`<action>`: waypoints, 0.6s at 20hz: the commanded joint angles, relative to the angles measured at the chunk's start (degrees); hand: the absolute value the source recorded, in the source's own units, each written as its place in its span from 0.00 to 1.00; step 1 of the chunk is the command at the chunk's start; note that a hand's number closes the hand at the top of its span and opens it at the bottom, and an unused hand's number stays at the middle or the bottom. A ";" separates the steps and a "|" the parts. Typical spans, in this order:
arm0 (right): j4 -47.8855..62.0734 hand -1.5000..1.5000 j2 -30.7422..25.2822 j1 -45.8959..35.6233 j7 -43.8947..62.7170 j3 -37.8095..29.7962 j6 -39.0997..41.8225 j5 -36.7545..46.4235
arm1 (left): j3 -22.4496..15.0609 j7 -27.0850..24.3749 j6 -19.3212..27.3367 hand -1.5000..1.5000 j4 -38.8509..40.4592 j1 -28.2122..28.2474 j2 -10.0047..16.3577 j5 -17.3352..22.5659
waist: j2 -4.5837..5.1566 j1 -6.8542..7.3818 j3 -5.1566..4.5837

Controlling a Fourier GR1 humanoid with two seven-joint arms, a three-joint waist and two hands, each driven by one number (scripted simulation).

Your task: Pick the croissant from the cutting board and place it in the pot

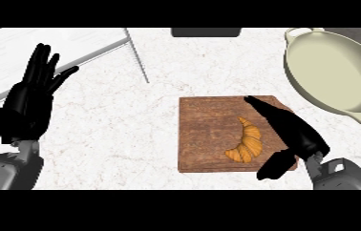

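Observation:
A golden-brown croissant lies on the right half of a brown wooden cutting board. My right hand stretches over the board's right edge, just right of the croissant, fingers straight and pointing up-left, thumb hanging down below the croissant's lower end. It holds nothing. A cream-coloured pot with a handle at its top stands at the upper right, partly cut by the view's edge. My left hand rests open at the far left, fingers up.
A grey seam line runs across the white marbled counter at the upper left. A dark object sits at the counter's far edge, top centre.

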 commanded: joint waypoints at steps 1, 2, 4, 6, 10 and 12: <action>2.90 0.00 2.72 -1.20 3.12 0.95 1.17 3.51 | 0.59 4.87 0.18 0.50 1.98 -1.82 -0.06 -0.70 | 0.65 -0.16 -0.53; -0.09 0.00 1.68 0.60 4.98 0.72 0.60 4.24 | 0.08 4.68 -0.13 0.50 3.02 -0.92 -0.93 -0.41 | 0.60 -0.49 -0.55; 2.52 0.00 3.27 2.67 2.07 2.37 -1.82 8.22 | 3.28 4.17 -2.23 0.50 2.30 0.32 0.68 1.18 | 0.61 -0.25 -0.53; 6.32 0.00 4.11 0.78 0.57 0.66 -0.28 8.31 | 0.31 1.83 -1.45 0.50 2.64 0.93 -2.58 -1.72 | 0.68 -0.18 -0.53; 6.50 0.00 6.52 2.15 -1.51 0.58 -1.42 10.11 | 3.17 3.17 -4.58 0.50 1.89 2.23 -1.04 -0.04 | 0.63 -0.14 -0.53; 9.87 0.00 8.73 0.74 -1.95 0.96 -1.96 11.49 | 3.09 4.05 -3.13 0.50 5.91 -2.56 -2.27 -1.51 | 0.73 -0.36 -0.53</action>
